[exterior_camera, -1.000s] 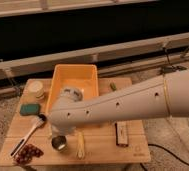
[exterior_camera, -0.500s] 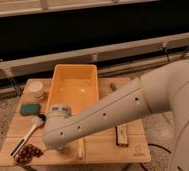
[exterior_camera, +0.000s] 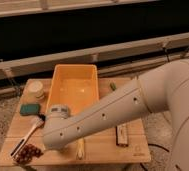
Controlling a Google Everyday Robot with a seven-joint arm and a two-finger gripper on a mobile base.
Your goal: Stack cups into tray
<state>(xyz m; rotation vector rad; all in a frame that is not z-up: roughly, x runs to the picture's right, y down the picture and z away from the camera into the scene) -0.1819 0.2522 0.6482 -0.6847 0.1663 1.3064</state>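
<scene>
The tray [exterior_camera: 56, 84] is a deep yellow-orange bin at the back middle of the wooden table, and nothing shows inside it. No cups show; the arm covers the table's front left-centre. My white arm [exterior_camera: 103, 117] reaches from the right down across the table's front, ending near the tray's near-left corner. The gripper is hidden behind the arm's lower end there, near the front left of the table.
A cream-white round tub [exterior_camera: 36, 89] and a green sponge [exterior_camera: 29, 108] sit left of the tray. A white-handled brush [exterior_camera: 30, 131] and a dark red cluster [exterior_camera: 28, 151] lie at the front left. A pale box with a dark side [exterior_camera: 122, 135] lies front right. Table edges are close all round.
The arm has swung lower and to the left across the table's front. It now covers the dark metal cup that showed near the front edge a second ago.
</scene>
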